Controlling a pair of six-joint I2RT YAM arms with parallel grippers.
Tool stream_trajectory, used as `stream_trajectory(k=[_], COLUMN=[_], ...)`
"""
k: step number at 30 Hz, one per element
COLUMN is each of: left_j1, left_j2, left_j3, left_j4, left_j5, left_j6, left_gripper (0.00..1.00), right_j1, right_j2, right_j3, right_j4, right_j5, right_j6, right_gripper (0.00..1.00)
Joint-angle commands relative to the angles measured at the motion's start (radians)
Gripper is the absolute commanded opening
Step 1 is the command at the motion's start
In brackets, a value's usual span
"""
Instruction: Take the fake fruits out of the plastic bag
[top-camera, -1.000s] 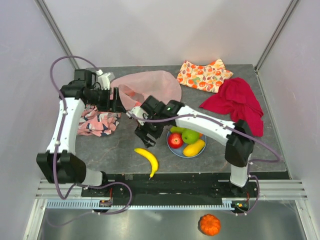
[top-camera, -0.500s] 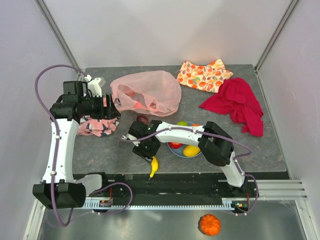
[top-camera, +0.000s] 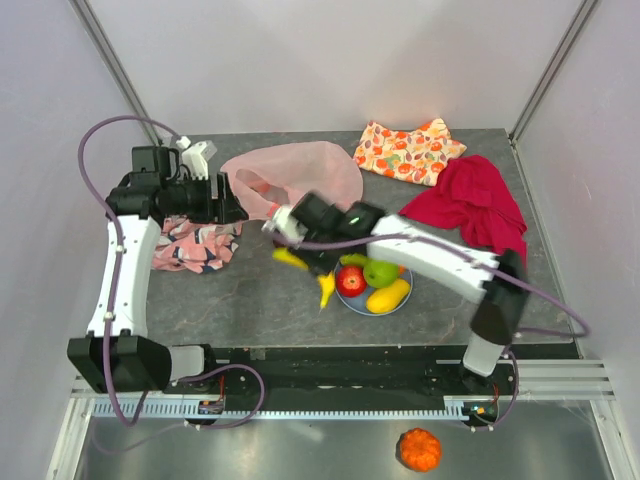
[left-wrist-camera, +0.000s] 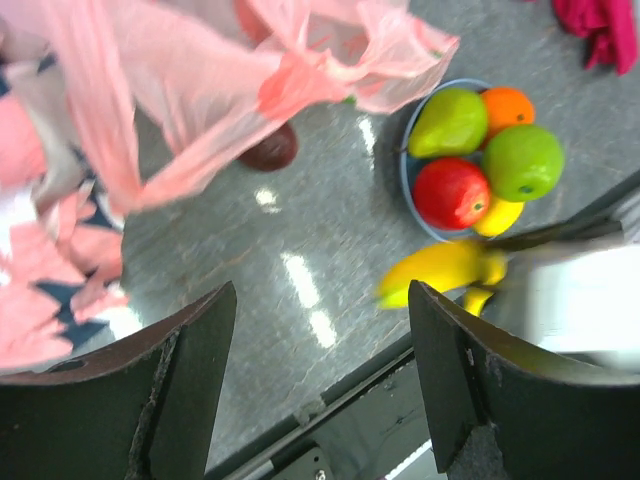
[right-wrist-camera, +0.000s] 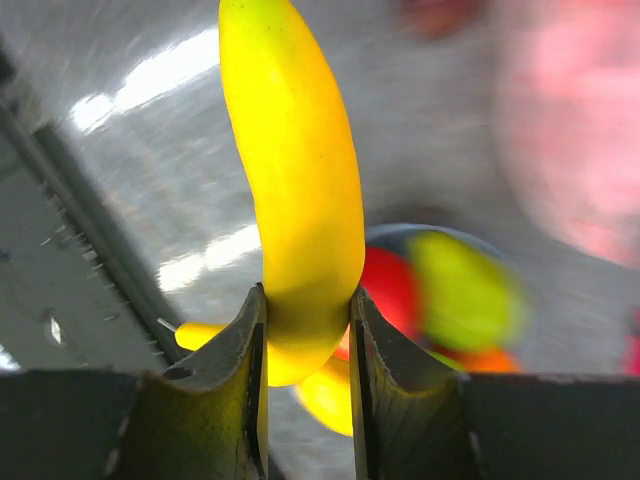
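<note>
Pinching banana (right-wrist-camera: 290, 150) in right gripper (right-wrist-camera: 306, 300), jaws pressed on both sides around its middle, lifted off table (top-camera: 250, 292) just beside blue plate (left-wrist-camera: 408, 160). W/ left gripper (left-wrist-camera: 320, 300) spread wide, gripping nothing, by plastic bag (top-camera: 310, 170) at back-left. Risks, prob.: could slip or swivel in grip, being glossy & curved; could knock fruit off crowded plate on set-down; could roll off near edge if dropped. Counting: 1 banana; on plate 1 red apple (left-wrist-camera: 452, 192), 1 green apple (left-wrist-camera: 522, 162), 1 pear (left-wrist-camera: 450, 120), 1 orange (left-wrist-camera: 507, 108), 1 yellow fruit (left-wrist-camera: 497, 215); 1 dark purple fruit (left-wrist-camera: 270, 150) on table by bag; at least 1 reddish item (top-camera: 262, 186) inside bag, can't tell what; 3 cloths: fruit-print cloth (top-camera: 410, 150), red cloth (top-camera: 470, 200), pink-and-black cloth (top-camera: 195, 248).
</note>
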Motion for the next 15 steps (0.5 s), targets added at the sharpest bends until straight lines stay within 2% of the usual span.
stream_trajectory(k=[1,2,6,8,11,15], left_j1=[-0.040,-0.053,-0.096,-0.108,-0.117,-0.119], left_j2=[0.056,0.071,0.123,0.152,0.228,0.309], left_j3=[0.117,0.127,0.153,0.170,0.219,0.283], left_j4=[0.063,0.066,0.064,0.052,0.021,-0.005], left_j5=[0.064,0.043,0.018,0.006,-0.005,-0.039], left_j6=[0.007,0.037,0.093,0.108,0.125,0.139], left_gripper=[0.76,0.76,0.76,0.76,0.75,0.75], right_j1=[-0.196,-0.285,-0.466,-0.510,-0.615,-0.652], right_j2=[-0.211,-0.225,-0.251,-0.251,-0.266,-0.273], right_j3=[0.049,0.049,0.023,-0.006,-0.099,-0.179], right_j4=[-0.028,-0.026,-0.066,-0.080,-0.060,-0.017], right_j5=[0.082,0.080,0.025,0.027,-0.053,-0.087], right_j6=[-0.135,-0.171,-0.283,-0.306,-0.308,-0.332], right_gripper=[0.06,0.06,0.08,0.09,0.10,0.13])
